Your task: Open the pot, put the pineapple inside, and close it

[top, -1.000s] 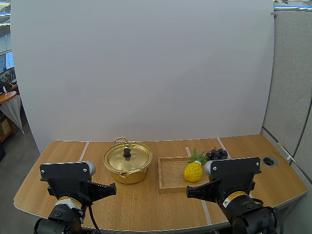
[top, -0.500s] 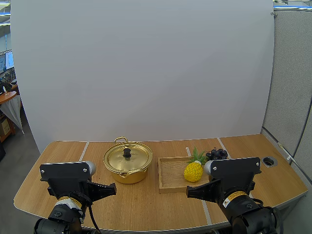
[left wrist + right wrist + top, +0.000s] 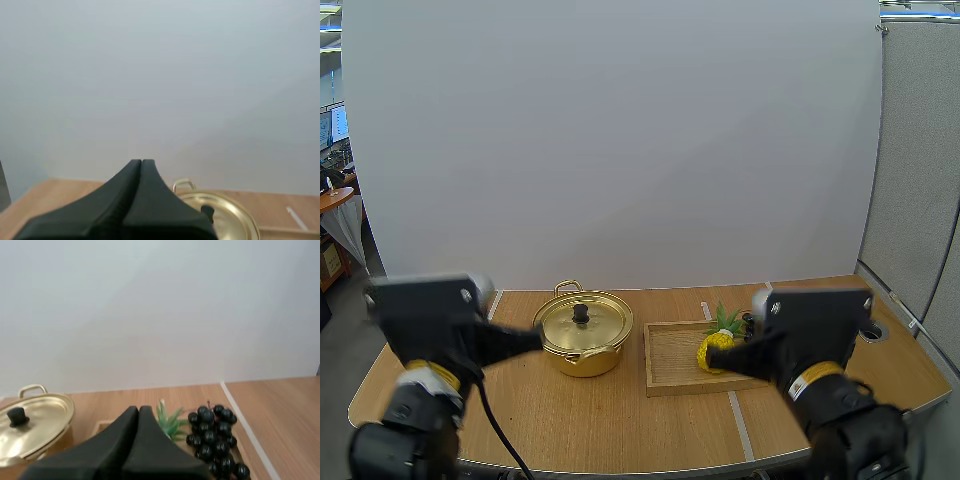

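Note:
A gold pot (image 3: 582, 333) with its lid on and a black knob (image 3: 581, 313) stands left of centre on the table. To its right a wooden tray (image 3: 672, 358) holds a yellow pineapple (image 3: 717, 345) with green leaves and a bunch of dark grapes (image 3: 215, 438). My left gripper (image 3: 537, 339) is shut, raised just left of the pot; its fingers lie together as one wedge (image 3: 141, 167) with the pot (image 3: 222, 215) beyond. My right gripper (image 3: 713, 355) is shut, its tip in front of the pineapple; the pineapple's leaves (image 3: 169, 421) show past its wedge (image 3: 139, 412).
The wooden table (image 3: 620, 420) runs to a curved front edge. A round grommet hole (image 3: 872, 330) sits at the far right. A white screen stands along the table's back edge.
Both arms have risen and swung forward: the left gripper now reaches the pot's left side, the right one stands in front of the pineapple. Pot, tray and fruit have not moved.

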Motion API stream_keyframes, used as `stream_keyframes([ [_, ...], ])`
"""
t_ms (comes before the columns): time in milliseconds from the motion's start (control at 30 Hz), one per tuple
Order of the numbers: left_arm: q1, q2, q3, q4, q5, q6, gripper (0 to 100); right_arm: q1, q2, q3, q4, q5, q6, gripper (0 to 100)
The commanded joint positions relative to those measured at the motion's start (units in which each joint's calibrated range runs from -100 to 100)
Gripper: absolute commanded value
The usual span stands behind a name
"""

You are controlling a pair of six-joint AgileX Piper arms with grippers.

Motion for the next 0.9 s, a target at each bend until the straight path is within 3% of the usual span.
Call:
stream_keyframes([
  [0, 0.09, -0.1, -6.2, 0.4, 1.0, 2.0, 0, 0.1, -0.2, -7.3, 0.4, 7.6, -0.3, 0],
  [300, 0.09, -0.1, -21.5, 0.4, 19.1, 2.5, 0, 0.1, -0.2, -24.0, -0.7, 24.5, -0.3, 0],
  [533, 0.09, 0.2, -22.4, 0.4, 26.3, 2.0, 0, 0.1, -0.2, -29.4, -0.7, 32.6, -0.3, 0],
  [700, 0.09, 9.8, -22.7, -0.8, 29.7, 2.9, 0, 0.1, 4.7, -31.0, -0.7, 39.3, 0.1, 0],
  [867, 0.09, 21.0, -24.9, -7.1, 30.8, 10.5, 0, 0.1, 12.8, -31.3, -0.7, 44.1, 0.2, 0],
])
